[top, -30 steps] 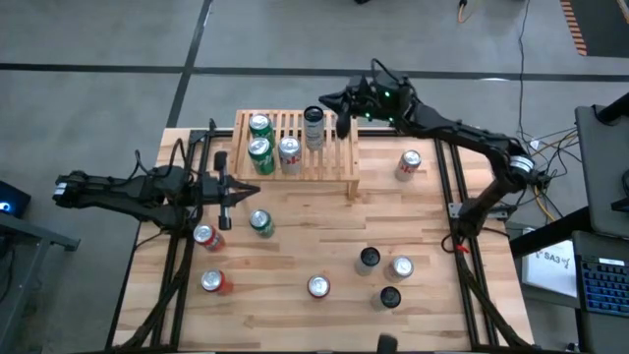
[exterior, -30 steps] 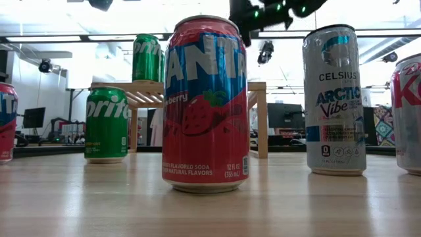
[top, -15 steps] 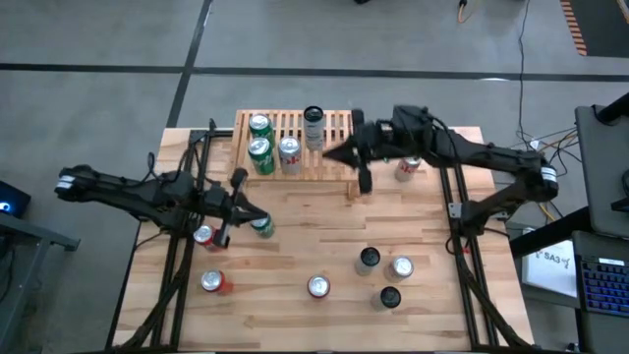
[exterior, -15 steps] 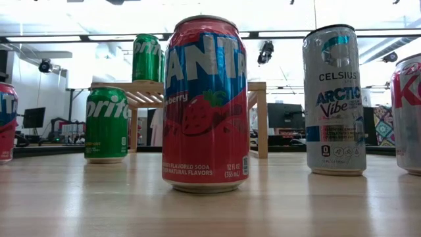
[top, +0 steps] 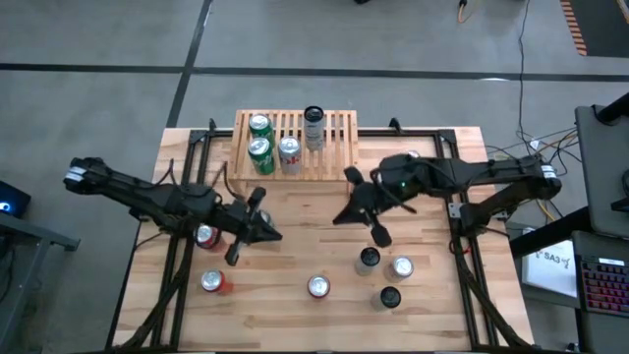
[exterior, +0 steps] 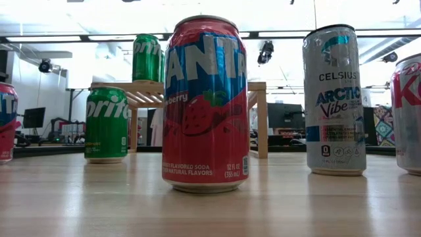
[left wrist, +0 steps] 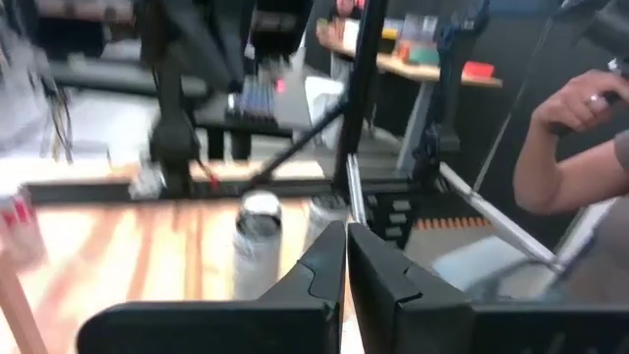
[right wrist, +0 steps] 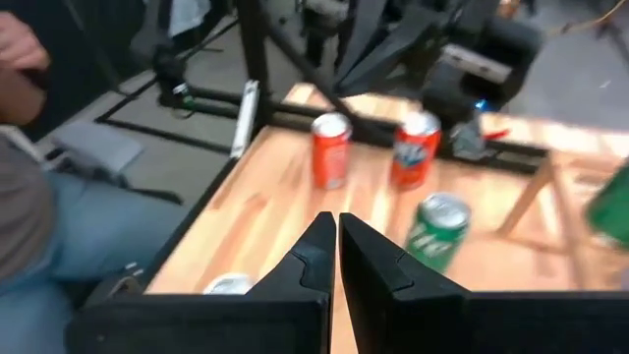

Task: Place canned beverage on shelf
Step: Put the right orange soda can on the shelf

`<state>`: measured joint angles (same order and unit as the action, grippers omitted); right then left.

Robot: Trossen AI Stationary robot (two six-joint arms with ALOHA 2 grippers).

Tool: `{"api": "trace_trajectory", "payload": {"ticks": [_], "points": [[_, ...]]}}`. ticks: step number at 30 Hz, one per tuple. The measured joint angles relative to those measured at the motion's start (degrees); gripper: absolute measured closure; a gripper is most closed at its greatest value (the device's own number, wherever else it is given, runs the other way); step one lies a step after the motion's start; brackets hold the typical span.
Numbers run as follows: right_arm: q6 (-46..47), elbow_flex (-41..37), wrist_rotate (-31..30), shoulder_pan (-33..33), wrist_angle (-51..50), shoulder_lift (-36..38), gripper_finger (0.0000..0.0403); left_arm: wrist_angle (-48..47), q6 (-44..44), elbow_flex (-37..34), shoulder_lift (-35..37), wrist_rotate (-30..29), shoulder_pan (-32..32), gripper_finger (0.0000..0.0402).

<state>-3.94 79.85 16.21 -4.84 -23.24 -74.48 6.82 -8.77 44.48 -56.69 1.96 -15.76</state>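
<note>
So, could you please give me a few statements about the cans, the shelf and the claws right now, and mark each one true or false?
1. Four cans stand on the shelf. True.
2. The right claw holds a can. False: it is shut and empty, above the table near the dark-topped can.
3. The left claw is shut. True, with nothing in it.
4. The Fanta can lies on its side. False: it stands upright.
5. The Sprite can in the low view stands on the table. True.
</note>
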Motion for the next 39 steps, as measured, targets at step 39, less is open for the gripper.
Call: {"api": "trace_trajectory", "payload": {"ticks": [39], "points": [[12.86, 17.53, -20.12, -18.80, -26.82, -26.06, 0.0394, -33.85, -11.93, 13.09, -10.05, -28.09, -18.05, 0.0401]]}}
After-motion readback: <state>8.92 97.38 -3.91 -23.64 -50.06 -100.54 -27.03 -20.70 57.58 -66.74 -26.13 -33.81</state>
